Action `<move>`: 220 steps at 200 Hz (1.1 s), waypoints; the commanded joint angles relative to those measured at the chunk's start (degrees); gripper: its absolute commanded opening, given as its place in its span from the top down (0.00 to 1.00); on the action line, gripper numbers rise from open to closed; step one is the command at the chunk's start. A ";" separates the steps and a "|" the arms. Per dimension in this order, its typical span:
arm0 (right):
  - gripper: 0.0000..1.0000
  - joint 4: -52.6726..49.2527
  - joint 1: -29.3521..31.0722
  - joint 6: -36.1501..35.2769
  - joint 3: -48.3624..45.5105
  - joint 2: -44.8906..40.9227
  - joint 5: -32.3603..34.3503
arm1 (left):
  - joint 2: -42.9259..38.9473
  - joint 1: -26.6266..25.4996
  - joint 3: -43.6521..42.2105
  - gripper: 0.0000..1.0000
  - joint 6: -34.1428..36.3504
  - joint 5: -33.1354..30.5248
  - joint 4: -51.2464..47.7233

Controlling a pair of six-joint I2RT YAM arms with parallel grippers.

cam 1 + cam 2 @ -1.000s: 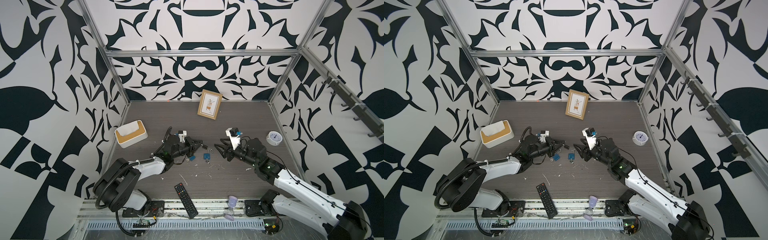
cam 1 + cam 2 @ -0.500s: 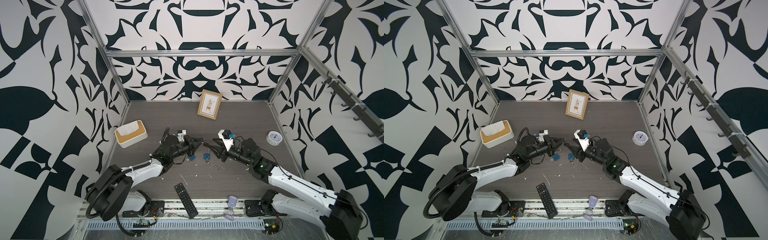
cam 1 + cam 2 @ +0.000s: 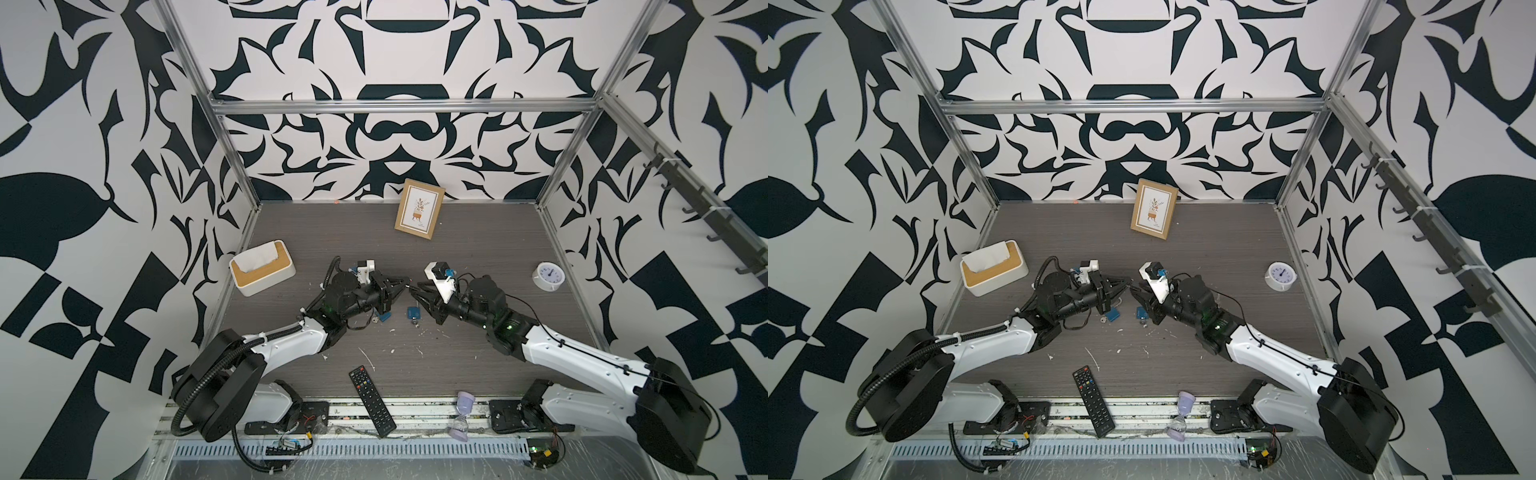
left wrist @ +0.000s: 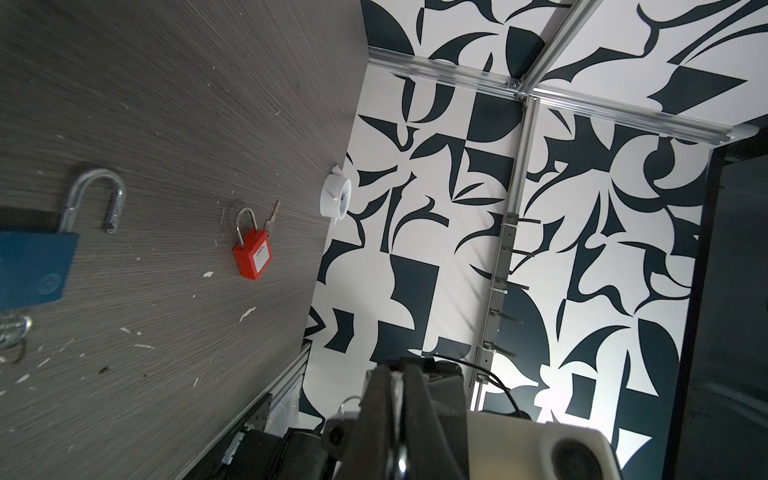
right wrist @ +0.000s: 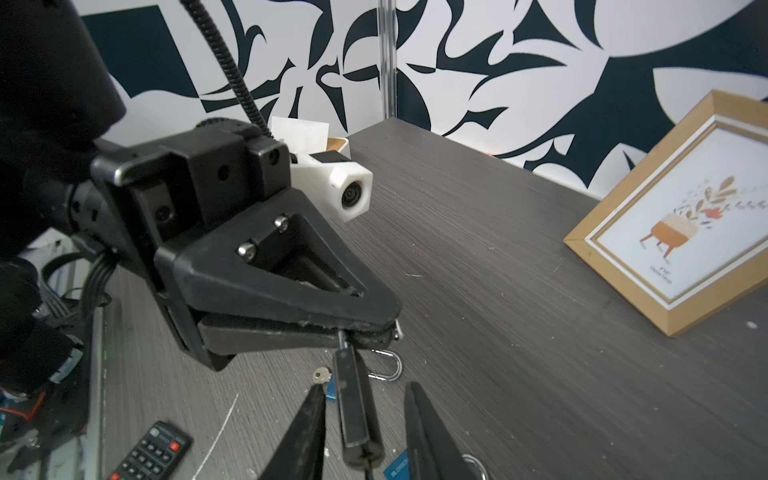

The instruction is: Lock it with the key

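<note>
L gripper (image 5: 386, 328) clamps shut on shackle of dark lock (image 5: 353, 399), which sticks out long axis roughly level, off the table (image 5: 498, 249), betw parted fingers (image 5: 419, 419) of R gripper (image 5: 365, 386), so R is nearer its body.

Grey table (image 3: 478, 257) holds blue padlock (image 3: 414, 311), clock (image 3: 548, 275), tissue box (image 3: 262, 268).

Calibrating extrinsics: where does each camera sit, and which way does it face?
Top views: high above the arm bases, looking down on the table; left arm, right arm show.
Left wrist: behind shut left fingers, facing table, clock.
Right wrist: behind open right fingers, facing left fingers pinching dark padlock.
Shared: clock, in top and left wrist views.
</note>
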 commanded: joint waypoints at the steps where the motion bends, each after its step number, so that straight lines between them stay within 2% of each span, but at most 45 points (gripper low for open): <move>1: 0.80 3.07 0.17 0.66 0.90 -0.36 -0.07 | 0.86 -0.27 1.34 1.00 -0.86 0.57 3.63; 13: 0.95 2.65 0.17 0.59 1.05 -0.51 -0.39 | 1.19 -0.31 1.32 1.00 -1.19 0.50 4.08; 20: 1.00 2.23 0.10 0.86 1.06 -0.69 -0.62 | 1.38 -0.27 1.37 1.00 -1.33 0.49 4.50; 51: 1.00 -1.06 -0.23 3.15 1.77 -2.20 -1.14 | 3.46 0.15 2.65 1.00 -0.22 2.00 6.59; 55: 1.00 -2.23 -0.35 3.64 2.24 -2.49 -1.50 | 3.84 0.48 3.12 0.87 0.82 2.76 6.66; 62: 1.00 -5.54 -0.94 5.20 3.47 -3.09 -1.82 | 4.46 1.48 4.24 0.55 3.38 4.69 6.10; 71: 1.00 -11.07 -2.50 7.97 6.15 -3.68 -2.73 | 5.22 2.88 5.88 0.28 7.65 7.77 4.41; 74: 1.00 -13.01 -3.24 9.01 6.95 -3.83 -3.29 | 5.46 3.37 6.48 0.13 9.56 8.84 3.46; 85: 1.00 -20.01 -6.98 13.20 10.47 -3.98 -7.74 | 6.17 5.37 9.03 0.01 17.00 13.12 0.01; 107: 1.00 -30.15 -15.42 23.72 16.67 -2.82 -23.18 | 5.66 8.21 11.34 0.02 33.51 16.83 -6.46; 122: 1.00 -33.92 -18.90 30.66 19.22 -2.10 -31.10 | 3.88 9.00 10.66 0.03 43.91 15.65 -8.27; 132: 1.00 -33.88 -20.12 35.71 19.78 -1.78 -35.54 | 3.07 8.99 9.85 0.03 49.87 15.89 -6.09; 148: 1.00 -29.56 -21.07 45.64 19.00 -1.03 -41.63 | 3.04 9.07 10.55 0.03 54.82 18.46 -4.67; 163: 1.00 -23.61 -21.08 55.08 17.18 -0.26 -44.27 | 3.86 9.01 11.87 0.05 56.18 20.18 -4.59; 172: 1.00 -22.31 -21.08 58.12 16.68 0.06 -44.49 | 4.55 9.07 11.92 0.06 55.78 21.90 -1.78; 198: 1.00 -23.17 -21.27 57.26 17.13 -0.19 -42.76 | 6.21 9.07 11.21 0.14 51.57 25.01 5.55; 203: 1.00 -22.85 -21.28 57.23 17.16 -0.12 -42.54 | 6.35 9.05 10.87 0.20 50.84 25.14 6.39; 220: 1.00 -20.69 -21.29 58.04 16.98 0.83 -43.05 | 7.10 8.97 10.20 0.27 48.40 26.88 10.14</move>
